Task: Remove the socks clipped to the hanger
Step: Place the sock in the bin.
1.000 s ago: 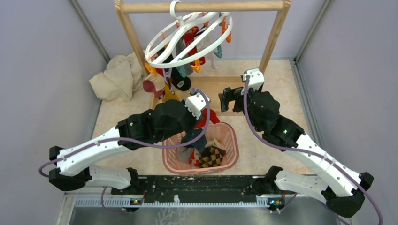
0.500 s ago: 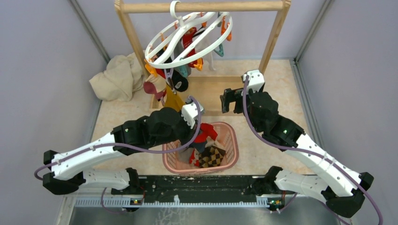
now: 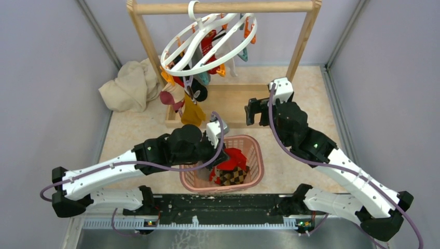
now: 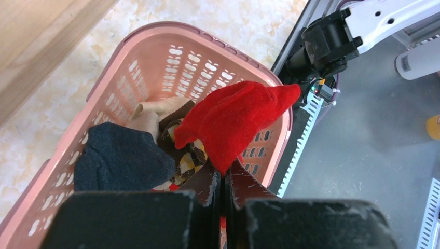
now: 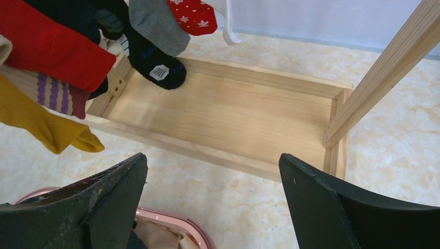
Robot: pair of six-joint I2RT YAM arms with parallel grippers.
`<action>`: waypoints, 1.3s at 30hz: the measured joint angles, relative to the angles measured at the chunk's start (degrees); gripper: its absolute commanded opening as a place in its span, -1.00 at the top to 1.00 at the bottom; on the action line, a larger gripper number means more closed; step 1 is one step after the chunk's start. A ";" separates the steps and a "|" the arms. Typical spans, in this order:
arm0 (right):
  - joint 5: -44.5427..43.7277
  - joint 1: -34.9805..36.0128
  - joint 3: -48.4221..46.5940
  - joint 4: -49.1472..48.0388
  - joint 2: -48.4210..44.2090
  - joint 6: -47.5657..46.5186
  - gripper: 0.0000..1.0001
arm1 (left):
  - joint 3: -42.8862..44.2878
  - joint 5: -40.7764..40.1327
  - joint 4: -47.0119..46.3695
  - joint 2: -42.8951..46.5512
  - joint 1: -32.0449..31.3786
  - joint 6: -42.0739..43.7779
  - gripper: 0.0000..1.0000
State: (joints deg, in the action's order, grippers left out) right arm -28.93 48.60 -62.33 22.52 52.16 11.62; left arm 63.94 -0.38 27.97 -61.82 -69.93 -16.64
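Left gripper: your left wrist view shows the jaws pressed together on the edge of a red sock, which hangs over the pink basket, reaching across its rim on the side toward the arm bases.
Same grip from above: in the top view the left gripper is mostly hidden under its own wrist. You see the red sock inside the basket.
Basket contents: only the left wrist view shows them clearly, a dark sock, a checked sock and a tan sock, all below the red one.
Right gripper: it hovers just beyond the basket's far right corner. In the right wrist view your right gripper has its fingers spread wide with nothing between them.
Hanger: it hangs tilted from the wooden rail, beyond the basket's far side and above it.
Socks: they hang clipped in a bunch under the hanger's left part, beyond the basket's far left corner.
Socks up close: the right wrist view separates a mustard sock, a black sock and a grey sock, hanging above the wooden tray.
Beige cloth: it lies heaped well beyond the basket to the far left, in the top view only.
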 measured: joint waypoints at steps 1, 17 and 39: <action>-0.11 0.00 0.00 0.09 -0.07 0.02 -0.97 | -0.66 0.22 -0.44 -0.22 0.11 -0.42 0.91; -0.33 -0.07 0.04 1.14 -1.97 0.20 -0.97 | -2.75 -3.76 -1.95 -8.44 0.72 -2.82 -0.10; -0.31 -0.42 0.00 1.16 -1.88 -0.02 -0.97 | 2.97 -8.09 2.05 -2.91 0.72 -1.49 -0.54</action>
State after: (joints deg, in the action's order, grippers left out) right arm -29.23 48.18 -62.33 23.68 50.28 11.60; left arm 66.92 -8.47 30.02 -64.73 -69.21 -18.13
